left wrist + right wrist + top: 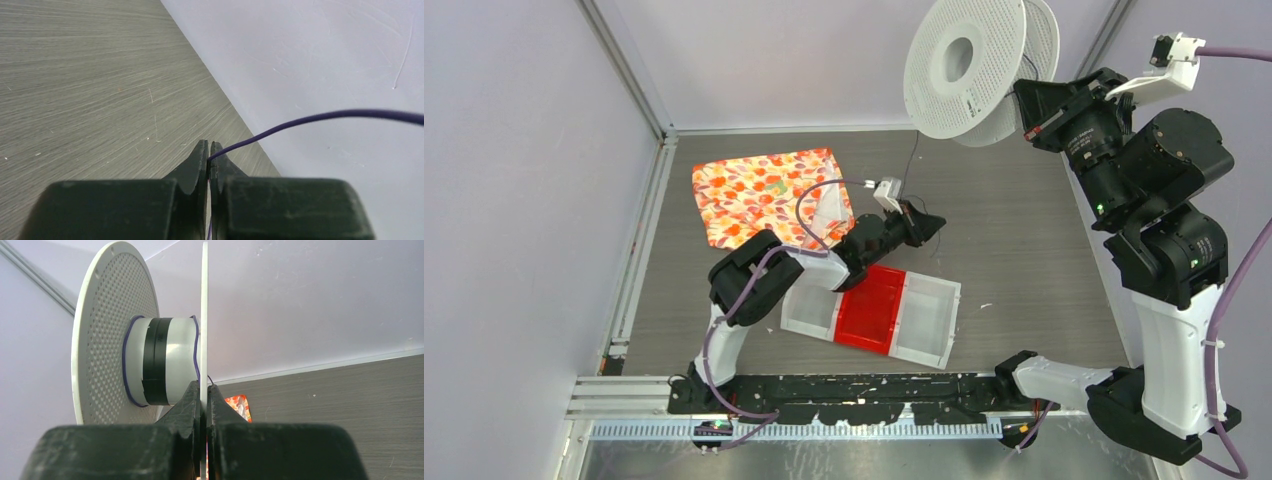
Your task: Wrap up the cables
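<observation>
- The cable [320, 116] is a very thin blue-violet wire. In the left wrist view it leaves the fingertips of the left end effector [209, 150] and curves away to the right, above the tabletop [100, 75].
- The left end effector is pinched shut on the cable, its two fingers pressed together with only the wire between them.
- A few loose turns of the same cable [125, 360] lie around the hub of a white perforated spool [100, 340], on either side of a black band.
- The right end effector [205, 390] is clamped on the thin edge of the spool's near flange and holds the spool raised over the far right of the tabletop.
- In the top view, a floral cloth [769, 195] and a clear tray [924, 320] with a red middle section lie near the left arm.
</observation>
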